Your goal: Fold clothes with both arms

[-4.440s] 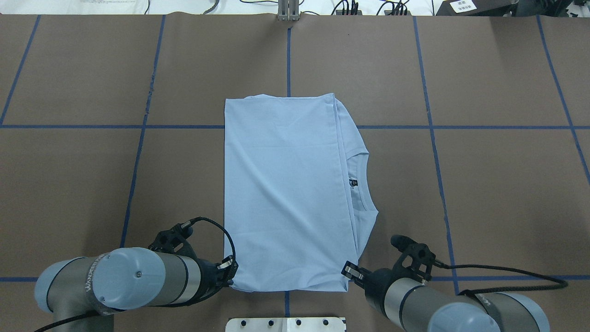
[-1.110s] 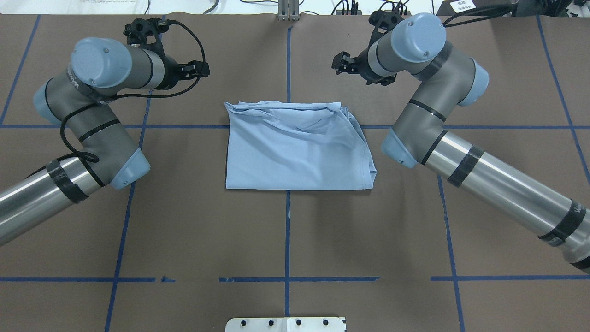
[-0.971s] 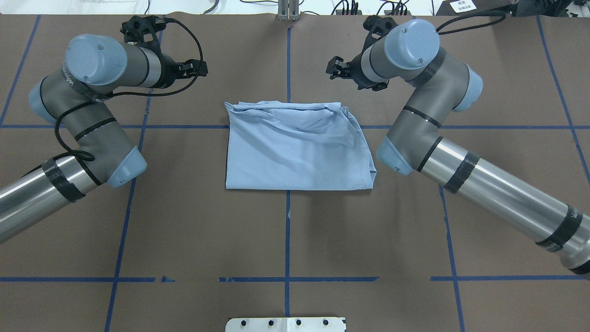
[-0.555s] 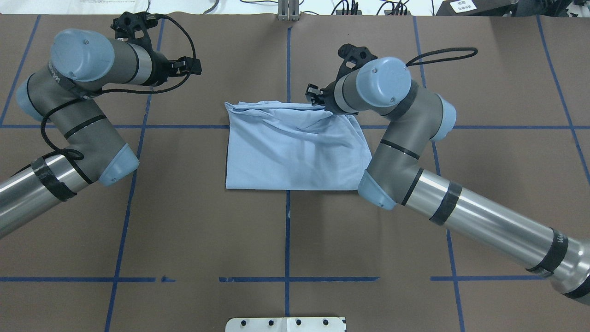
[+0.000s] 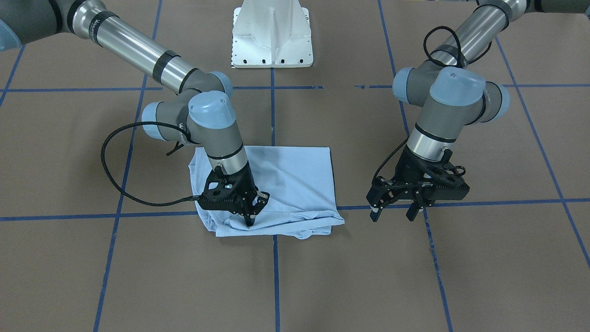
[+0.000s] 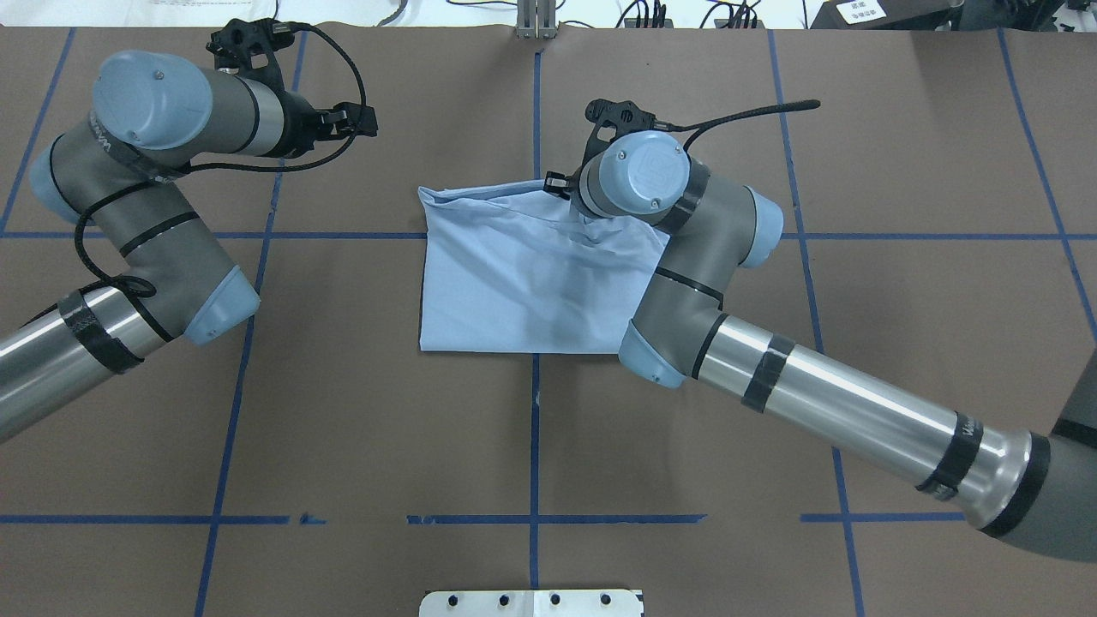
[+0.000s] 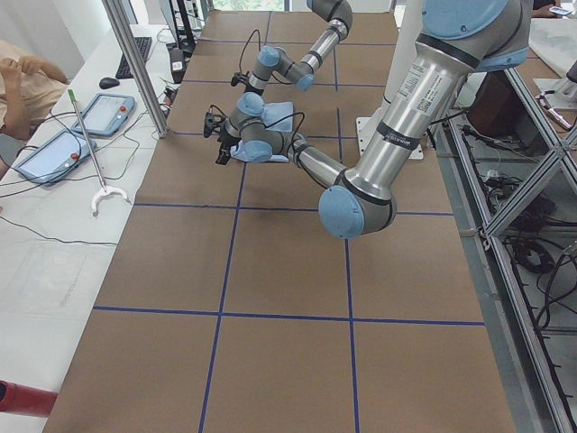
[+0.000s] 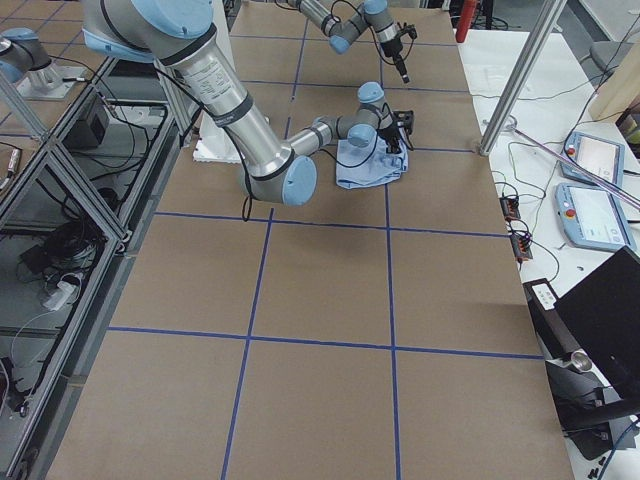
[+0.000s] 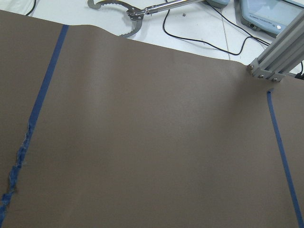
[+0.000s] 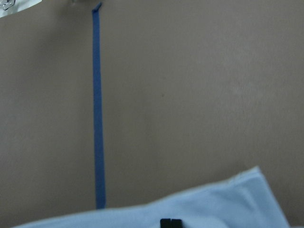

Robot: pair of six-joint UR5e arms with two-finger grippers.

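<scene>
The light blue T-shirt (image 5: 295, 180) lies folded into a rectangle on the brown table, also seen in the overhead view (image 6: 514, 283). Its print and label are hidden. My right gripper (image 5: 250, 220) points down with its fingers together, tips pressed on the shirt's rumpled far edge. The right wrist view shows the fingertips (image 10: 171, 222) shut over the cloth (image 10: 213, 204); I see no cloth between them. In the overhead view the wrist hides it. My left gripper (image 5: 392, 214) is open and empty, hanging over bare table beside the shirt (image 6: 370, 122).
The white pedestal base (image 5: 272, 32) stands at the near middle edge. Blue tape lines (image 6: 536, 428) grid the table. A metal post (image 6: 536, 17) and cables sit at the far edge; a grabber tool (image 9: 118, 9) and tablets lie beyond it.
The long shirt was folded in half toward the far edge and let go. Since then my right gripper came down onto the shirt's far edge and moved left; the left arm barely moved.
</scene>
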